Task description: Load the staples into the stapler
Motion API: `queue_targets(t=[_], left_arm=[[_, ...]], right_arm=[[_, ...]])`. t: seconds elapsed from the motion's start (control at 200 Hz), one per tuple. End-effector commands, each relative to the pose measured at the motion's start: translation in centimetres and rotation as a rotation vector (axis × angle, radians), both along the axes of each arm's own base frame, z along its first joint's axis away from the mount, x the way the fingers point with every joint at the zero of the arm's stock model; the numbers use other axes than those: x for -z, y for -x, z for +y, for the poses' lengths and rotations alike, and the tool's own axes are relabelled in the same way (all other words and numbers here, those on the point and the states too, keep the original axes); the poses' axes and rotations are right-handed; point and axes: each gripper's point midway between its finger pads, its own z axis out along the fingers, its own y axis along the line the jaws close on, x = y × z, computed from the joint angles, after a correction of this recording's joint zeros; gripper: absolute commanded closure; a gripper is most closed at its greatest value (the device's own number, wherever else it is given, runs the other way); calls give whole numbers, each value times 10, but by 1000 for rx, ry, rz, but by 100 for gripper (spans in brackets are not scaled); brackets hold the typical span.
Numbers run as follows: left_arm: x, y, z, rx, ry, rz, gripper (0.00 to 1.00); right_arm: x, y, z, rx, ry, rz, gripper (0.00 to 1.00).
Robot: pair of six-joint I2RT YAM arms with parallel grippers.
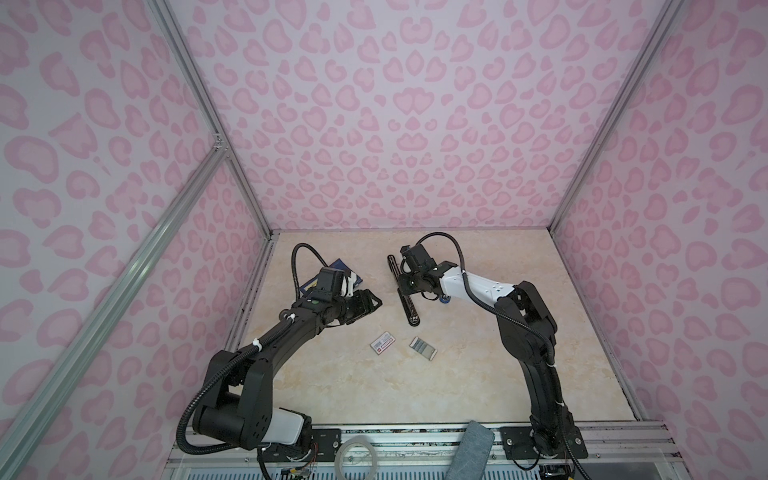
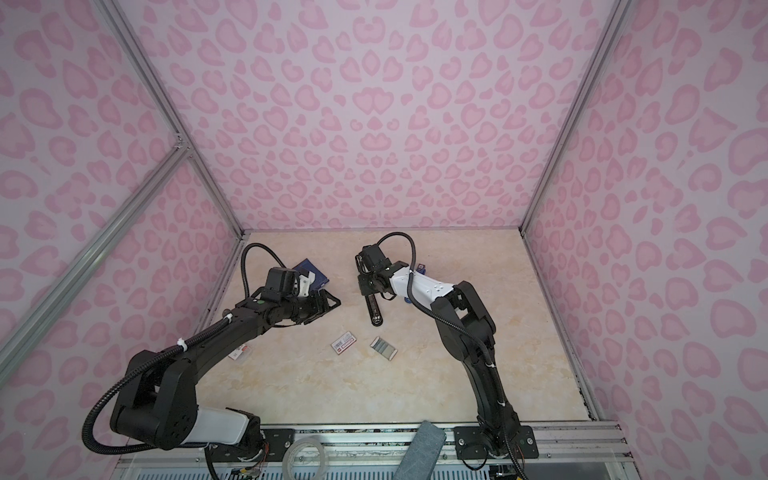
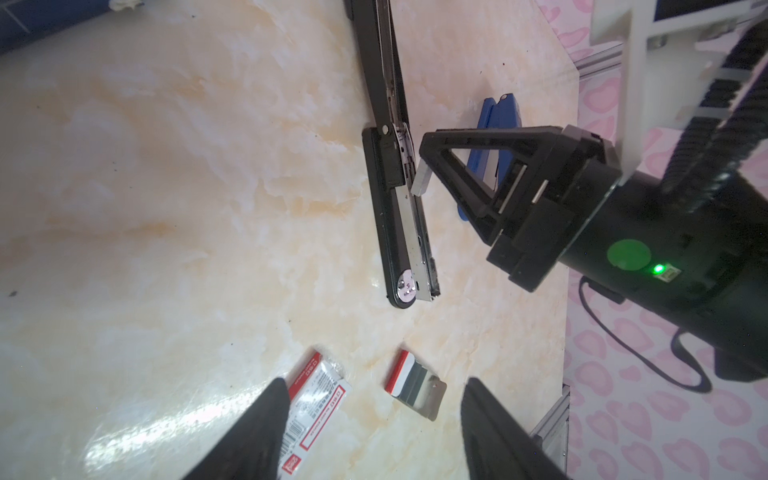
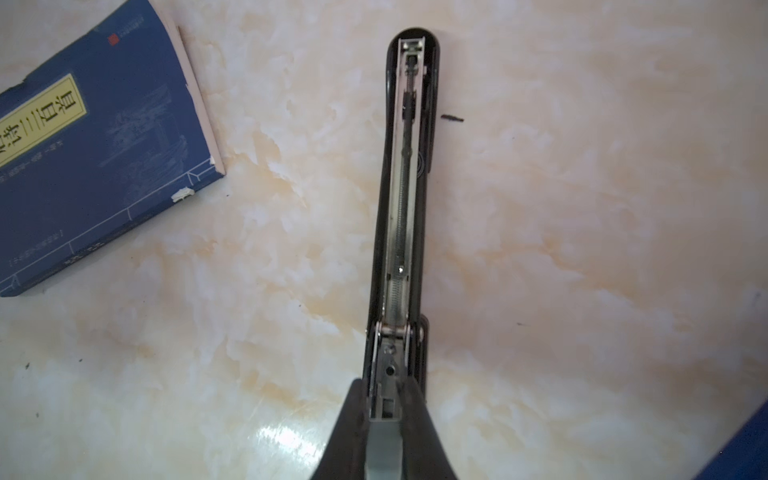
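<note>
Nearest us, at 6 o'clock in both top views: a tape roll [image 1: 340, 455] and a grey cloth [image 1: 471, 449]. Up on the bench [image 1: 478, 374], the staples [image 1: 423, 347] lie at 5 o'clock from the stapler [image 1: 409, 311], with a white box [image 1: 383, 341] at their 9 o'clock. The right tool [image 1: 409, 291] is down over the stapler; the left tool [image 1: 374, 304] hovers off its 9 o'clock side.

Left wrist view now: the left tool's fingers [image 3: 266, 428] stand wide apart, nothing between them, above box and staples. The right tool pinches a staple strip [image 3: 420, 179] right at the stapler's open channel.

Right wrist view: jaws clamped on that grey strip, stapler laid open ahead, blue booklet [image 4: 95, 158] well apart.
</note>
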Motion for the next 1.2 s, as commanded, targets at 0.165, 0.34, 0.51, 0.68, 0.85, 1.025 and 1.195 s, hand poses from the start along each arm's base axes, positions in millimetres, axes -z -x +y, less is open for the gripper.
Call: queue_targets(t=[0.165, 0.34, 0.51, 0.68, 0.85, 1.025, 1.195], left_arm=[[-2, -3, -2, 4, 14, -18, 32], [-1, -3, -2, 3, 12, -18, 32], [-1, -3, -2, 4, 12, -19, 32], [-1, -3, -2, 4, 12, -20, 33], [-1, -3, -2, 6, 13, -19, 33], [-2, -4, -2, 5, 15, -21, 33], [-3, -3, -3, 7, 17, -21, 33]], right_arm=[[16, 2, -6, 8, 46, 22, 85], [18, 4, -7, 15, 70, 14, 85], [11, 4, -8, 32, 66, -27, 85], [9, 9, -7, 33, 82, -55, 85], [10, 11, -8, 34, 89, -62, 86], [10, 11, -8, 35, 92, -62, 85], [8, 9, -8, 41, 95, -67, 75]])
